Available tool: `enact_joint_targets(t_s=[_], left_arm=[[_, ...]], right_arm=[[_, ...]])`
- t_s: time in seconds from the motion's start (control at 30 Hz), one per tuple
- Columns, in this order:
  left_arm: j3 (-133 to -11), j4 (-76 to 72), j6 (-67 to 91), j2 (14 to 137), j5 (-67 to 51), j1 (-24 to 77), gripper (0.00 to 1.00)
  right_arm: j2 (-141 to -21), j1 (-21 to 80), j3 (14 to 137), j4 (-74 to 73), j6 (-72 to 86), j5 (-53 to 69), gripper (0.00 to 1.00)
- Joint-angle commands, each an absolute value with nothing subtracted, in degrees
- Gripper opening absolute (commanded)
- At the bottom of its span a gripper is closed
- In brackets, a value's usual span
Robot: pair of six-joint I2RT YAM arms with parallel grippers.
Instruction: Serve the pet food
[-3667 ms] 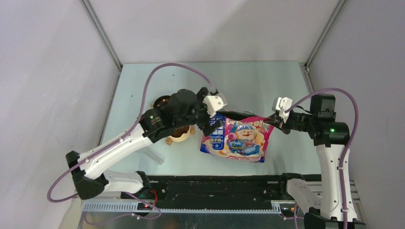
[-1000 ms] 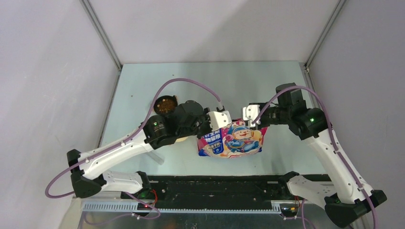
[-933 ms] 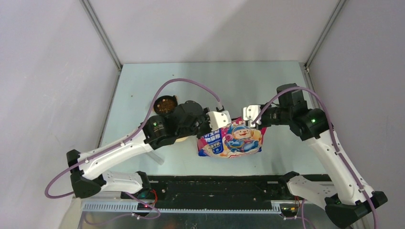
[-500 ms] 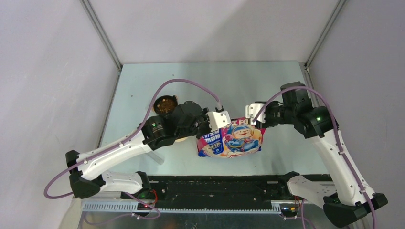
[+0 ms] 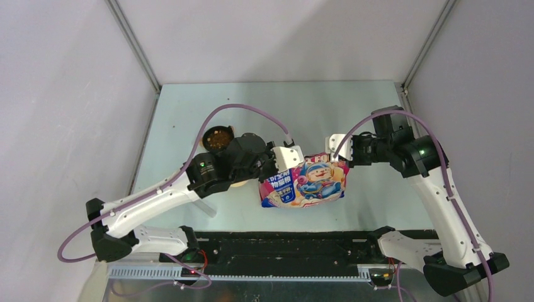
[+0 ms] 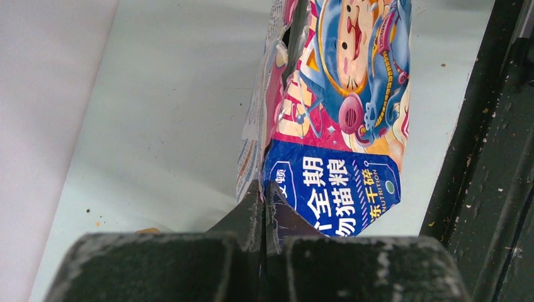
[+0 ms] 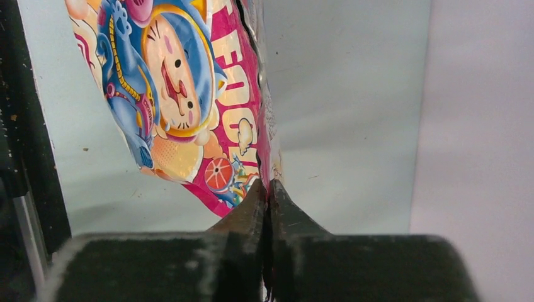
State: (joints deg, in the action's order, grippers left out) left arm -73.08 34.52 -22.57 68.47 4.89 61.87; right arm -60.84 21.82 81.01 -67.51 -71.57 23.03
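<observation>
The glossy blue-and-pink cartoon-cat bag stands at the table's middle front, held between both arms. My left gripper is shut on the bag's left edge, its jaws pinching the seam beside the blue panel. At the opposite side, my right gripper is shut on the pink edge of the bag. Pet food shows as dark brown kibble in a small round container left of the bag, behind my left arm. The bag's contents are hidden.
A tan bowl peeks out under my left arm. A clear plastic scoop lies near the front left of the table. A black rail runs along the front edge. Grey walls enclose three sides.
My right gripper has closed on the bag's right edge and drawn slightly right. The bag now stands stretched between both grippers. The left arm has barely moved.
</observation>
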Motion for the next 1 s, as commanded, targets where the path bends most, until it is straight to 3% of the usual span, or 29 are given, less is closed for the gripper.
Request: enact_joint_targets(t_s=[0.0,0.03,0.1,0.13,0.23,0.5,0.53,0.6,0.67,0.97], left_arm=[[-74.9,31.1,-24.3,63.4,7.9,61.6,0.0],[-74.8,30.9,-24.3,63.4,8.0,61.7,0.0],[-74.6,30.9,-24.5,63.1,8.1,61.6,0.0],[-74.6,30.9,-24.6,63.1,8.1,61.6,0.0],[-74.7,30.9,-24.9,63.0,8.2,61.6,0.0],[-74.6,30.1,-25.2,63.0,8.0,61.7,0.0],[-74.6,30.0,-25.3,63.1,7.6,61.7,0.0],[-74.7,29.5,-25.5,63.4,7.2,61.8,0.0],[-75.0,29.5,-25.8,64.0,7.3,62.0,0.0],[-73.9,29.6,-24.9,64.0,7.8,62.2,0.0]], right_arm=[[-60.0,20.7,84.6,-65.1,-71.7,17.4,0.15],[-60.1,20.6,84.3,-65.1,-71.9,16.7,0.31],[-60.4,20.5,84.1,-65.5,-72.1,14.5,0.42],[-60.5,20.3,84.0,-65.9,-72.2,13.4,0.43],[-60.9,19.8,83.6,-67.0,-73.1,12.6,0.03],[-60.6,20.6,84.0,-67.5,-73.1,16.1,0.0],[-60.0,21.2,83.4,-67.3,-73.3,17.4,0.07],[-58.9,22.3,82.1,-66.8,-74.1,19.6,0.41],[-58.6,23.9,81.2,-66.0,-74.0,20.9,0.52],[-62.2,24.6,80.6,-62.6,-72.8,19.7,0.56]])
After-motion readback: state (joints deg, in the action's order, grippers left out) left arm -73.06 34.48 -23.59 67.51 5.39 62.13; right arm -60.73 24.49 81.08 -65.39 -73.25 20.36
